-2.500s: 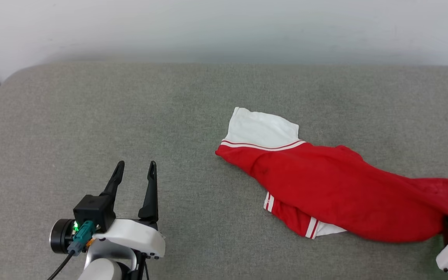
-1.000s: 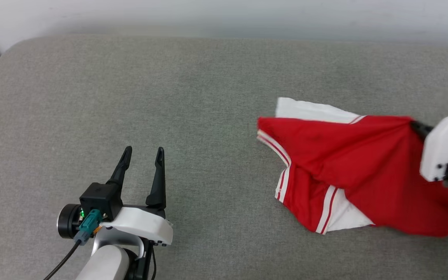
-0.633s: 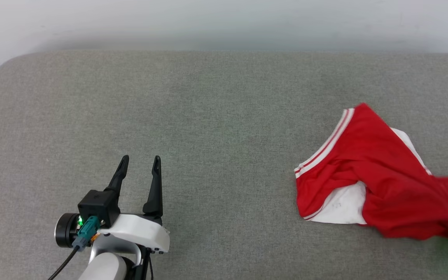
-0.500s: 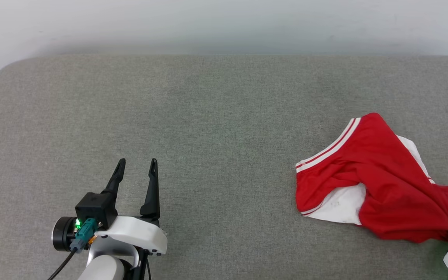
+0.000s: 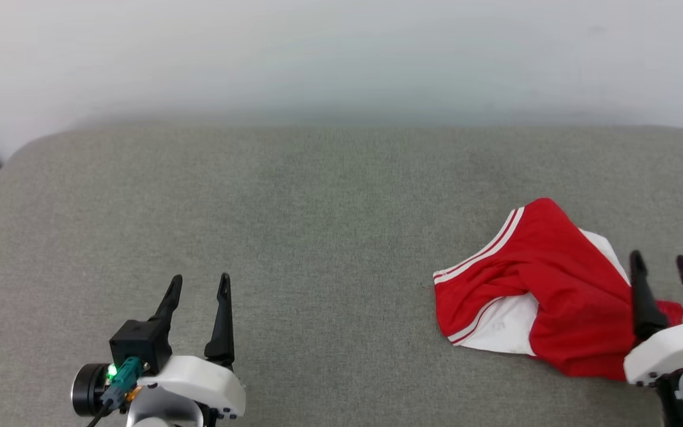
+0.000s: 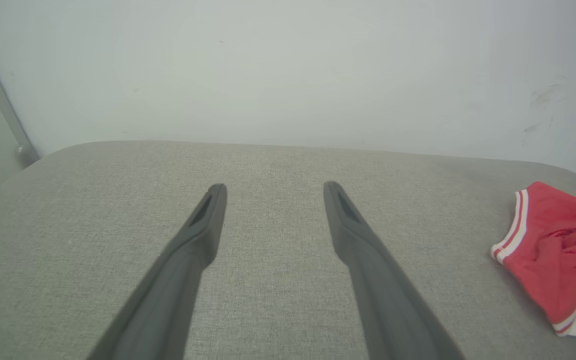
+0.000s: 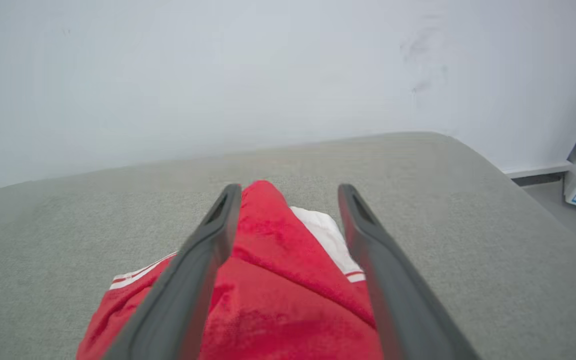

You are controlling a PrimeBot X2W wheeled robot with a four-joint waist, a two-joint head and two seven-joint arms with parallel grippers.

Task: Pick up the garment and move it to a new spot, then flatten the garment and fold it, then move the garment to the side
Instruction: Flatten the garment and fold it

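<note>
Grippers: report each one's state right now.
Left gripper: open, holding nothing.
Right gripper: open, at the garment, not gripping it.

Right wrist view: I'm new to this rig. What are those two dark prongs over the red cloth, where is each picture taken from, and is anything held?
This is a wheeled robot with two arms. The wide picture comes from its head camera, looking down on a grey padded surface. The other two come from a camera on each wrist, looking along that arm's two dark fingers. Your prongs are the right gripper, fingers spread open over the garment, a crumpled red T-shirt with white sleeves and striped trim lying toward the surface's right side. The left gripper is open too, over bare fabric well apart from the shirt. Nothing is held.
</note>
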